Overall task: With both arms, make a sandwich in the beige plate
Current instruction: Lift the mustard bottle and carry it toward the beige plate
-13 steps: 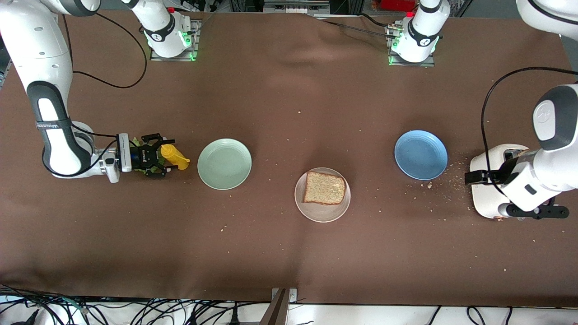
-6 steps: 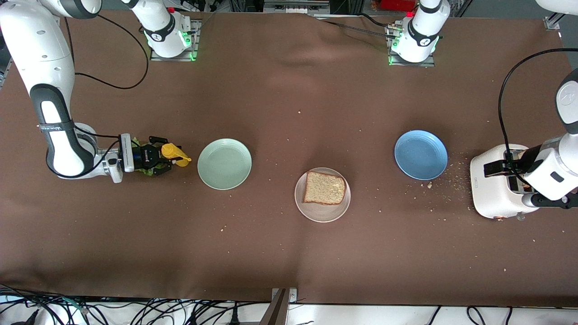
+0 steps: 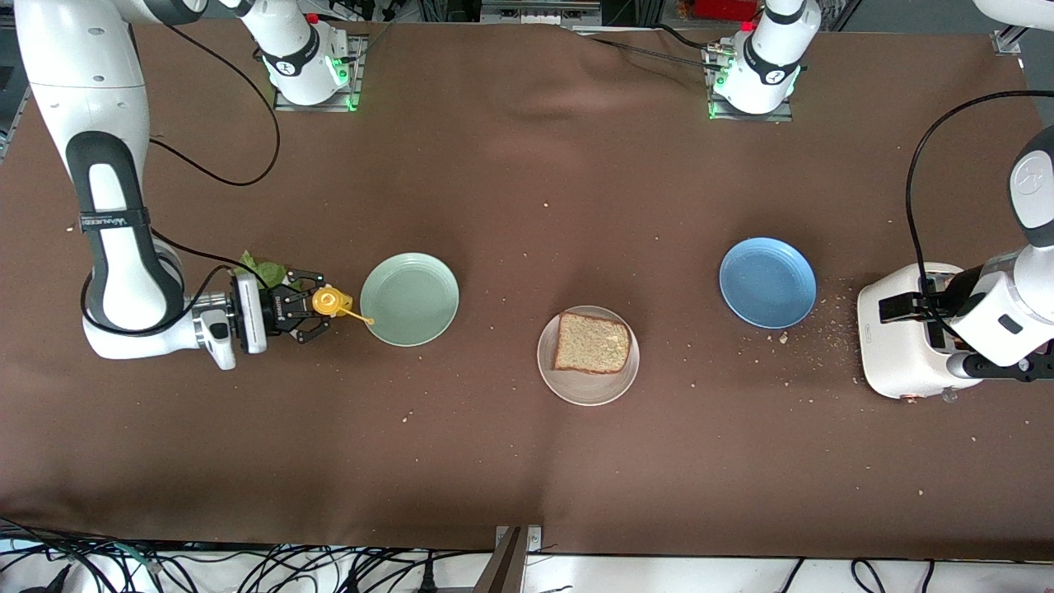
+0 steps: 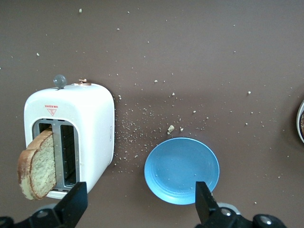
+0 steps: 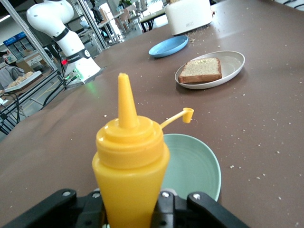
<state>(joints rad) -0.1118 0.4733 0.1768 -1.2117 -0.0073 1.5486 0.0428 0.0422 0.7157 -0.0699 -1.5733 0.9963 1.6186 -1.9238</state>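
One bread slice (image 3: 593,343) lies on the beige plate (image 3: 588,390). My right gripper (image 3: 317,311) grips the mustard bottle (image 3: 327,301); my left gripper (image 4: 137,202) hangs wide over the toaster (image 4: 90,124). Lettuce (image 3: 262,270) and second slice (image 4: 37,165) remain.

The light is bright and even, coming from above – shadows under the plates are soft and short. The brown cloth (image 3: 527,206) shows a pale sheen near the bases. Between the right gripper's jaws, the yellow bottle (image 5: 130,171) is sharp, while the room past it is a little soft. The toaster (image 4: 71,137) is slightly overexposed – its white side loses detail.
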